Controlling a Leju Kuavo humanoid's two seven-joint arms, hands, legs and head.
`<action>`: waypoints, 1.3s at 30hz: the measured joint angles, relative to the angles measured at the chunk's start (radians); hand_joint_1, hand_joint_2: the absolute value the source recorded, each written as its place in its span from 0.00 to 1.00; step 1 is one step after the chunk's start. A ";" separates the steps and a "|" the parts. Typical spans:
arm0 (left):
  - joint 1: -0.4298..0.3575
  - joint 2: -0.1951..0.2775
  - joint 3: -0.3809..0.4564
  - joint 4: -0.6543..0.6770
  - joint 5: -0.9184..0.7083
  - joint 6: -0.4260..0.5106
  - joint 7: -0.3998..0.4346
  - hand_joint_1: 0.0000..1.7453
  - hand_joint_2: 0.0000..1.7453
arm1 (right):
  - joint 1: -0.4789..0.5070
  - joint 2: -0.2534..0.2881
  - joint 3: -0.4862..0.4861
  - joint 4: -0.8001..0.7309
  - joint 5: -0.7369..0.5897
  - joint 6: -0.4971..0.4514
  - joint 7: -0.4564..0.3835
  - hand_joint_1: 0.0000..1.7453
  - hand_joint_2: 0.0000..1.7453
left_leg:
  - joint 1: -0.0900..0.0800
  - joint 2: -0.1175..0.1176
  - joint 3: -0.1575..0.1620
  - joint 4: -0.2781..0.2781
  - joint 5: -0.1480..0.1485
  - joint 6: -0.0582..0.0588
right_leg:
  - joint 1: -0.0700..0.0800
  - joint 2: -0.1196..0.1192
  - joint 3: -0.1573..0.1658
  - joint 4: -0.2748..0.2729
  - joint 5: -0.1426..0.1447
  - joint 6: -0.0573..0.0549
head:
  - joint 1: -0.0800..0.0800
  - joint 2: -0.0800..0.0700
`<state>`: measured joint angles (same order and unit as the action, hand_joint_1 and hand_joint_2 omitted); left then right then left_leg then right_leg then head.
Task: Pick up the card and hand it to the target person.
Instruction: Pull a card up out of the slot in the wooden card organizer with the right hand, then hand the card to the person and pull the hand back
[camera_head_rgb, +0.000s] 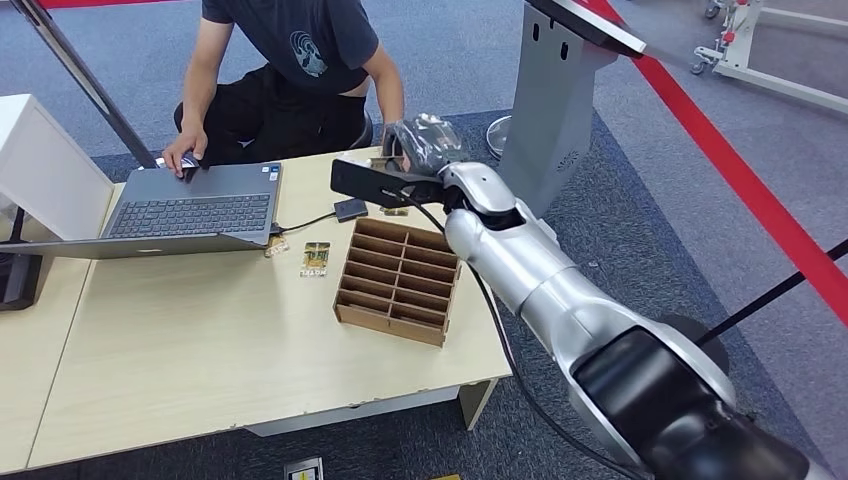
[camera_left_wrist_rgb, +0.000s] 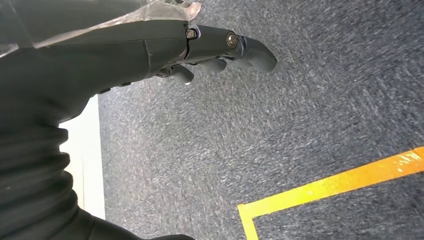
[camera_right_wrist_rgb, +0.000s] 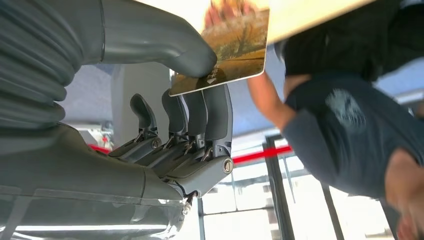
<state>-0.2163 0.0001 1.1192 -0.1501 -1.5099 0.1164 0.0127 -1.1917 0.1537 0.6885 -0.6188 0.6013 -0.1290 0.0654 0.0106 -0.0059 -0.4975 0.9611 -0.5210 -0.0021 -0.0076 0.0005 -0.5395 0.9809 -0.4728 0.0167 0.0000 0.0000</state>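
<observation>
Brown card (camera_right_wrist_rgb: 235, 50) pinched in right robot hand (camera_right_wrist_rgb: 195, 95), person's fingers (camera_right_wrist_rgb: 227, 10) beyond its far edge.

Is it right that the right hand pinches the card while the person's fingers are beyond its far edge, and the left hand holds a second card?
Not quite: the left hand holds nothing, hanging over the carpet in the left wrist view. The rest stands: the right hand pinches the card, the person's fingers beyond its far edge.
</observation>
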 joint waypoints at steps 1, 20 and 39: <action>-0.003 0.000 -0.003 0.000 -0.003 -0.001 0.000 0.00 1.00 | -0.006 0.013 0.001 0.029 -0.007 0.002 -0.010 0.75 1.00 | 0.000 0.000 0.000 0.000 0.000 0.000 | 0.000 0.000 0.000 0.000 0.000 0.000 | 0.000 0.000; -0.004 -0.001 -0.021 0.000 -0.020 -0.001 -0.008 0.00 1.00 | 0.080 0.101 0.024 0.284 -0.070 -0.083 -0.106 0.75 1.00 | 0.001 0.000 0.003 -0.004 0.001 0.000 | 0.001 0.001 0.004 -0.003 0.001 0.000 | 0.000 0.000; -0.014 -0.003 -0.026 -0.001 -0.025 -0.007 -0.002 0.00 1.00 | 0.083 0.089 0.024 0.284 -0.090 -0.086 -0.102 0.75 1.00 | 0.001 0.000 0.001 -0.003 0.001 0.000 | 0.001 0.000 0.001 -0.003 0.001 0.000 | 0.000 0.000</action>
<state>-0.2301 -0.0027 1.0932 -0.1510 -1.5347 0.1094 0.0107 -1.1091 0.2426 0.7129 -0.3350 0.5117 -0.2154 -0.0362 0.0117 -0.0058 -0.4967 0.9582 -0.5204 -0.0021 -0.0070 0.0006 -0.5386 0.9782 -0.4721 0.0166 0.0000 0.0000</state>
